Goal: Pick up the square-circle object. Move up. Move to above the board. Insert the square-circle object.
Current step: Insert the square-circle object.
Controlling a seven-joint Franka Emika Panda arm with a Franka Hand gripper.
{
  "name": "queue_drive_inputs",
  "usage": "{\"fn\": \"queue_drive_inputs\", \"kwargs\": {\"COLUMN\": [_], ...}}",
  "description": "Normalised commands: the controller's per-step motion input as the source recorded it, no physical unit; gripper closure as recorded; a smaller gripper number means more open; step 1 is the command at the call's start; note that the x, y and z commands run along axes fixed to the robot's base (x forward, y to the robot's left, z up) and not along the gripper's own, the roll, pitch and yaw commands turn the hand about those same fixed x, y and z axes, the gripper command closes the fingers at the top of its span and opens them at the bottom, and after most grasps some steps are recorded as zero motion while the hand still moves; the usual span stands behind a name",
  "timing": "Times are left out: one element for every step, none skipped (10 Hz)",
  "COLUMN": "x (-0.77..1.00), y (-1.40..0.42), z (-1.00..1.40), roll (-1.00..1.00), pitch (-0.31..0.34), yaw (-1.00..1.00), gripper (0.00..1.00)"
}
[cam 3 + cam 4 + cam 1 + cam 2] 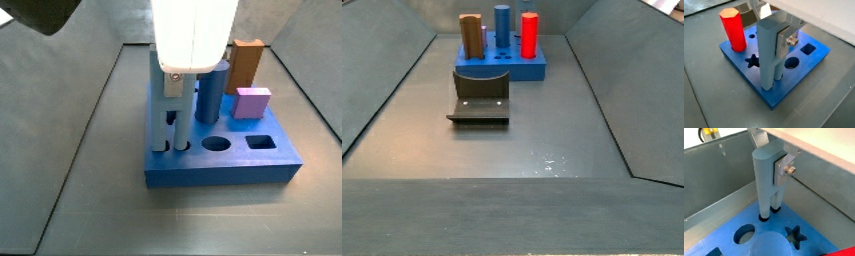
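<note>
My gripper (775, 42) is shut on the square-circle object (767, 60), a slender pale grey-blue peg held upright. One silver finger (786, 39) presses its side. The peg stands over the board (807, 62), a thick dark blue block. The peg's lower end meets the board's top face at a hole near one corner (764, 218) and is not yet inside it. Both also show in a side view: the gripper (171, 92) under its white body, and the peg (166, 118) above the board (221, 172).
A red peg (732, 29), a thick blue cylinder (210, 95), a brown peg (245, 62) and a lilac block (253, 102) stand in the board. Star (753, 61), round (791, 63) and square (808, 49) holes are open. The fixture (480, 100) stands before the board. Grey walls enclose the floor.
</note>
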Motion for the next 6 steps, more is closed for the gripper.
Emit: {"fn": "queue_drive_inputs", "kwargs": {"x": [-0.17,0.0,0.08,0.14,0.09,0.0], "y": [-0.02,0.0,0.0,0.0,0.0,0.0], "z": [-0.08,-0.14,-0.16,-0.2,-0.23,-0.2], "roll": [0.07,0.11,0.14,0.16,0.19,0.14], "pitch": [-0.123,-0.186,-0.226,-0.22,-0.229,-0.156], "yaw": [0.0,-0.17,-0.29,-0.37,-0.37,-0.2], "gripper": [1.0,1.0,1.0,1.0,1.0,1.0]}}
